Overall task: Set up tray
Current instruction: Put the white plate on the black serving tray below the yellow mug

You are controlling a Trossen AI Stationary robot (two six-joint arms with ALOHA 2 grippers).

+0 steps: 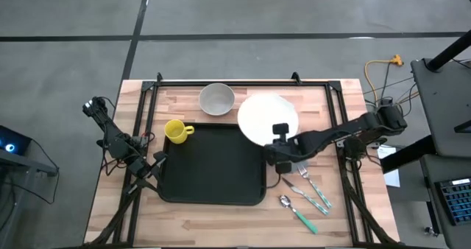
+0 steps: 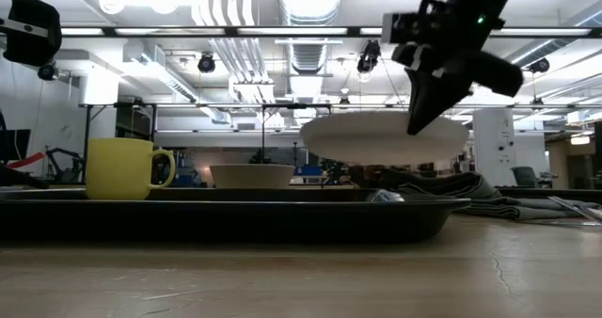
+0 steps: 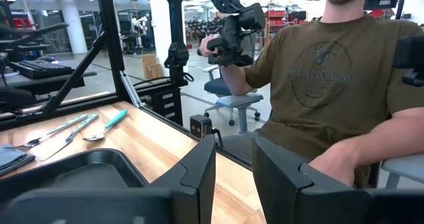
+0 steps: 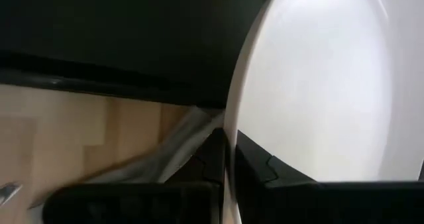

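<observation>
The black tray lies flat on the middle of the table, and shows as a long dark rim in the low view. My right gripper is over the tray's right edge, shut on the white plate, which hangs in the air in the low view. A yellow mug stands at the tray's far left corner. The white bowl rests on the table beyond the tray. My left gripper waits open at the tray's left edge. My right gripper pinches the plate's rim at its near edge, with one finger over the top face and the other beneath. The fingers slant down from the right. The plate is lifted clear of table and tray, roughly level.
A grey napkin lies right of the tray, under my right arm. A spoon, knife and fork with teal handles lie on the near right of the table. A seated person is beyond the table's near side.
</observation>
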